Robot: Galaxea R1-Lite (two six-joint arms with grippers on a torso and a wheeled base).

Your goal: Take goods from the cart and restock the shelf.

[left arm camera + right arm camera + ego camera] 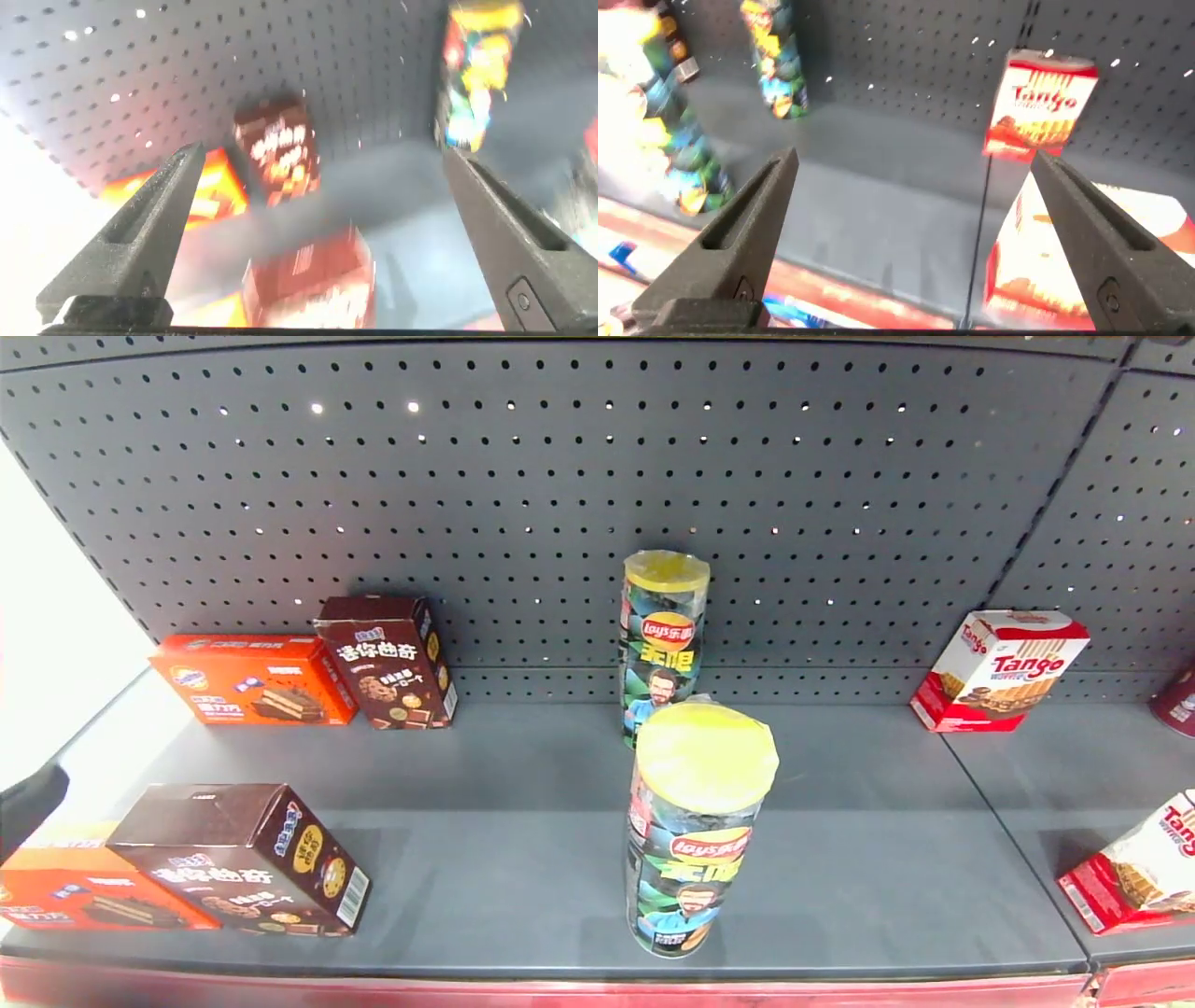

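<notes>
Two tall chip cans stand upright on the grey shelf (523, 840), one behind the other near its middle. The front can (695, 831) is close to the shelf's red front edge; the rear can (661, 639) is back against the pegboard wall (560, 476). Both have yellow lids, and they stand apart.

To the left, at the back, a brown cookie box (387, 663) stands upright just beside an orange cake box (252, 679) that lies on its long side. At the front left corner there is a second pair of the same kinds, a brown box (247, 859) standing upright beside an orange box (84, 891).

To the right, a red-and-white wafer box (1004, 669) stands at the back near the seam between two shelf boards. A second wafer box (1134, 877) stands nearer the front on the neighbouring board.

The left gripper (320, 154) hangs in front of the left boxes with its fingers (149, 233) spread wide and nothing between them. The right gripper (913, 157) faces the wafer boxes, its fingers (738, 233) likewise spread and holding nothing.
</notes>
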